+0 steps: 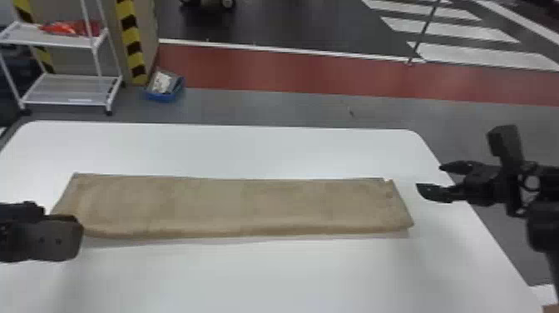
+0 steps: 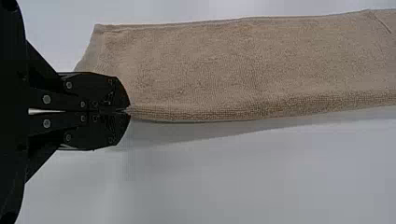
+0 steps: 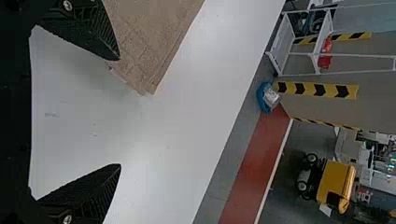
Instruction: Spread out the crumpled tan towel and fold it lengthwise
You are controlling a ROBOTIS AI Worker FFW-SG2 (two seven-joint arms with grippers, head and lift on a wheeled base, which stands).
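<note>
The tan towel (image 1: 233, 206) lies on the table as a long flat strip running left to right, its near long edge a rounded fold. At its near left corner is my left gripper (image 1: 77, 233). In the left wrist view the fingers of that gripper (image 2: 129, 110) are pressed together on the folded edge of the towel (image 2: 243, 70). My right gripper (image 1: 429, 177) hangs off the strip's right end, apart from it. Seen from the right wrist, this gripper (image 3: 120, 112) has its fingers wide apart with nothing between them, and the towel's end (image 3: 149, 42) lies beside one finger.
The white table (image 1: 258, 274) has bare surface in front of and behind the towel. Beyond its far edge stand a white shelf rack (image 1: 66, 89) and a blue bin (image 1: 163, 96) on the floor. A yellow cart (image 3: 336, 184) is farther off.
</note>
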